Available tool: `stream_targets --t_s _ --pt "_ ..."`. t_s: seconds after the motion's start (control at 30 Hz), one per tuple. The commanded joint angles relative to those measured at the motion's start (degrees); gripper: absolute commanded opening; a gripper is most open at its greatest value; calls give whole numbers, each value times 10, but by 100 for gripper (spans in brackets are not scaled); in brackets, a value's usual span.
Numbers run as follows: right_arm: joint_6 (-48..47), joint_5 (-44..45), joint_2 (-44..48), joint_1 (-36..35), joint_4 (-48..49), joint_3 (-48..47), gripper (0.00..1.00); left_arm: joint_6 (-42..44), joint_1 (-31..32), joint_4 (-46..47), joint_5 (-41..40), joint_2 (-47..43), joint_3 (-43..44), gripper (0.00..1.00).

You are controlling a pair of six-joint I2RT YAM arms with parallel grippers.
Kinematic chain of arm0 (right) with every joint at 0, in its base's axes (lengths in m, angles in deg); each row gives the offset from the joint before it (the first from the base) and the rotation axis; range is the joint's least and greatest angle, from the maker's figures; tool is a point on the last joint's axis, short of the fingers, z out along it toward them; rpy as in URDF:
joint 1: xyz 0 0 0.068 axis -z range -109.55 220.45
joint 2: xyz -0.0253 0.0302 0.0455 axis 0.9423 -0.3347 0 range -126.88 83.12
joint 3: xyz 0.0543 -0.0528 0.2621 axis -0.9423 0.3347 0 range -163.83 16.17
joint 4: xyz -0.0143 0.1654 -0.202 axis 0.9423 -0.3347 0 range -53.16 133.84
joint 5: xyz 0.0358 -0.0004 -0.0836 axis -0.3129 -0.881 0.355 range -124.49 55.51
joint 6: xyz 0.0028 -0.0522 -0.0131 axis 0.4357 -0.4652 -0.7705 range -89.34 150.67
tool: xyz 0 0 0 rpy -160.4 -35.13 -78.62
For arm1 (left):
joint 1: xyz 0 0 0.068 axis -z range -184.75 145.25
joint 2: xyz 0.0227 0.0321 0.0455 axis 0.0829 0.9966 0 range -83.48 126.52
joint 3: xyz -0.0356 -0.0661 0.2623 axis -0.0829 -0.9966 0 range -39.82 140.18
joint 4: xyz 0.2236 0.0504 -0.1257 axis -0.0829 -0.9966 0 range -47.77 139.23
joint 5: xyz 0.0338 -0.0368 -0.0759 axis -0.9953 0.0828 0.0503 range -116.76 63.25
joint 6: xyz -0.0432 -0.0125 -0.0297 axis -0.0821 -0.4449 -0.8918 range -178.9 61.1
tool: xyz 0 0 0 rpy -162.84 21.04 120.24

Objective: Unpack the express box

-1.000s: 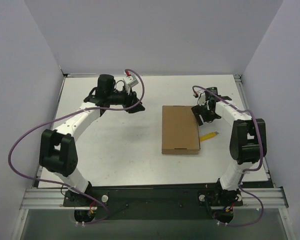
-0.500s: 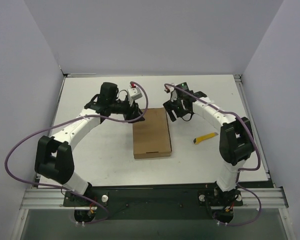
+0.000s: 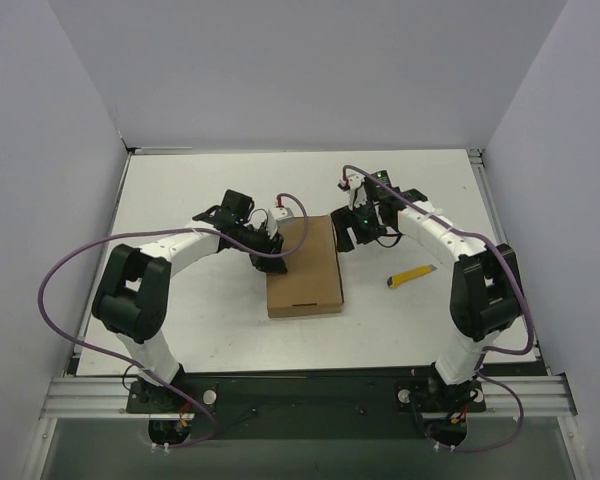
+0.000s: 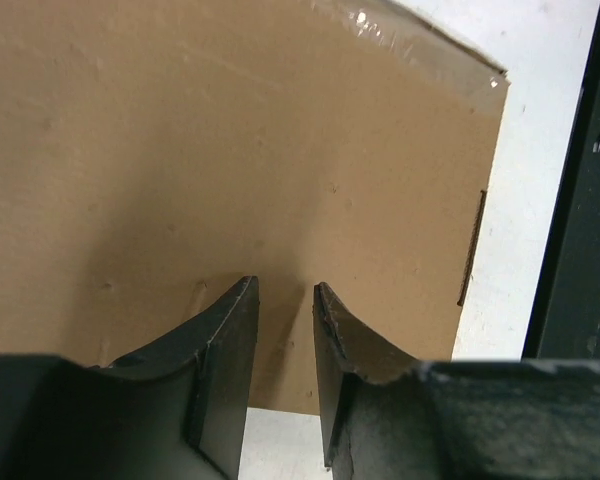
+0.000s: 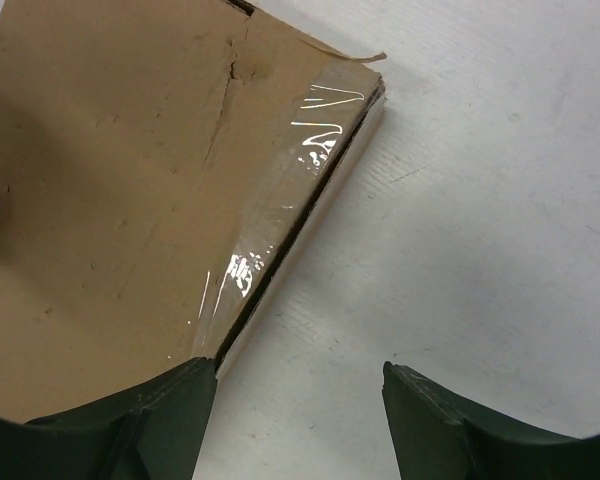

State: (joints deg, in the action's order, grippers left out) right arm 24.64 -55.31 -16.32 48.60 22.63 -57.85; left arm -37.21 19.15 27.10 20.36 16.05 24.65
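Note:
The express box point(image 3: 305, 272) is a flat brown cardboard mailer lying closed on the white table, with clear tape along its edges. My left gripper point(image 3: 280, 248) is low over the box's left part; in the left wrist view its fingers point(image 4: 285, 290) stand a narrow gap apart over the cardboard point(image 4: 230, 150) with nothing between them. My right gripper point(image 3: 348, 236) is open at the box's far right corner. In the right wrist view it point(image 5: 300, 375) straddles the taped edge point(image 5: 280, 230), one finger over the lid, the other over the table.
A small yellow utility knife point(image 3: 412, 276) lies on the table right of the box, near the right arm's elbow point(image 3: 485, 285). White walls stand along the table's left, right and far edges.
The box slid left from the right side to the table's middle. My left gripper has come down onto its left part, and my right gripper has followed to its far right corner.

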Motion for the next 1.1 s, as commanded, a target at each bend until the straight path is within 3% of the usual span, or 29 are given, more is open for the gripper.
stream_targets --t_s 0.0,0.73,0.9,1.07 --pt "13 -31 -22 -1 -1 -29 68 27 -1 -30 -14 15 0 39" --pt "-10 19 -61 -5 -1 -41 68 26 -1 -28 -26 27 9 39" --pt "29 -65 -49 8 -2 -55 65 27 -1 -29 -26 27 9 39" --pt "36 -74 -51 1 -2 -47 64 28 0 -29 -26 30 9 39"
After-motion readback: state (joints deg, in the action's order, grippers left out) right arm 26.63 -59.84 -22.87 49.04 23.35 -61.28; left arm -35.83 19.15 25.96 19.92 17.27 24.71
